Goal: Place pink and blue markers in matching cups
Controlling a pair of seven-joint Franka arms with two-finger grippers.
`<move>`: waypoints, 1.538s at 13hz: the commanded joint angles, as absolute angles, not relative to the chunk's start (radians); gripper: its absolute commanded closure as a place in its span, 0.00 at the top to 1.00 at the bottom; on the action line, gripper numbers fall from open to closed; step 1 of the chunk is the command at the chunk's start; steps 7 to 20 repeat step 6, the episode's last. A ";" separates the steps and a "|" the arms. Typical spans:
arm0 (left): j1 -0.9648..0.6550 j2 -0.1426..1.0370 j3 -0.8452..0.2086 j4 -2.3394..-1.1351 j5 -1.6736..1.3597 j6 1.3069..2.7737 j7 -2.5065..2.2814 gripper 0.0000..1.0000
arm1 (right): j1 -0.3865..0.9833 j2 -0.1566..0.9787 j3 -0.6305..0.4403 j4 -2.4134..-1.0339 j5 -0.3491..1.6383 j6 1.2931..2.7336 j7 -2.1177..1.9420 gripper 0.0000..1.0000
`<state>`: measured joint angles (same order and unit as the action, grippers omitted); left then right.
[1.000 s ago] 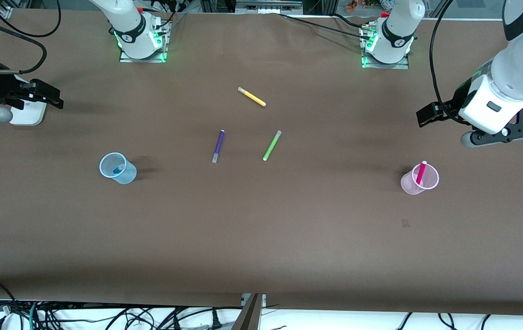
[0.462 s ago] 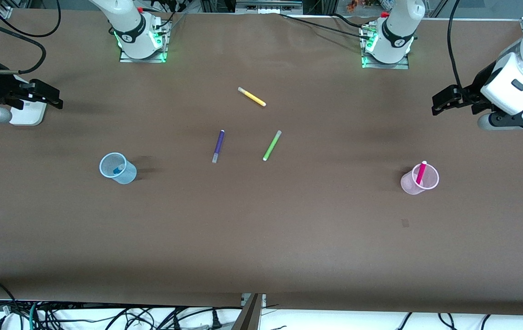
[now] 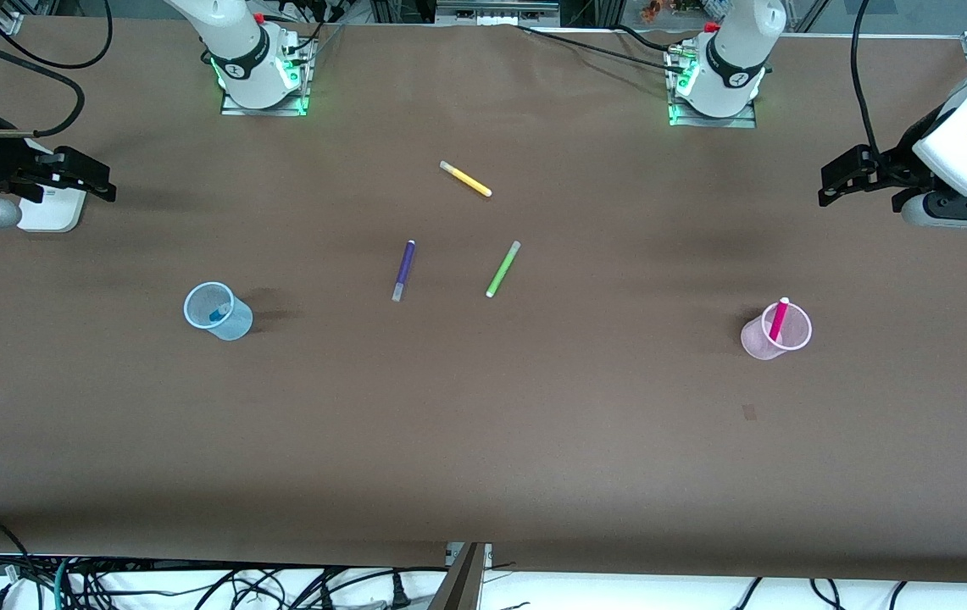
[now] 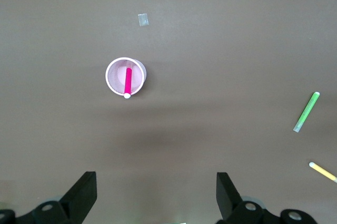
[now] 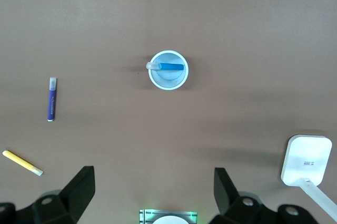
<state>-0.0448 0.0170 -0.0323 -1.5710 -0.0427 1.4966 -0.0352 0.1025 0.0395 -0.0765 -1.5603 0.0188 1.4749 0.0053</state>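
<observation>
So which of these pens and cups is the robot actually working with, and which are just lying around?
Part of the job:
- pink marker, standing in the pink cup
- blue marker, in the blue cup

Just lying about:
- purple marker
- green marker
- yellow marker
- white block at the right arm's end of the table

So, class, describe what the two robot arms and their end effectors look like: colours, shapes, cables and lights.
Both arms are glossy white with black joint rings, on bases lit green. Black cables trail from each. The left end effector and right end effector are black with two blocky fingers, on black wrist hardware; the left arm's wrist casing is white.
</observation>
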 commanded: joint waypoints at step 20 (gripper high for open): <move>-0.034 0.061 -0.034 -1.526 -0.044 1.493 -0.011 1.00 | 0.097 0.049 -0.072 -1.537 0.006 1.468 0.014 1.00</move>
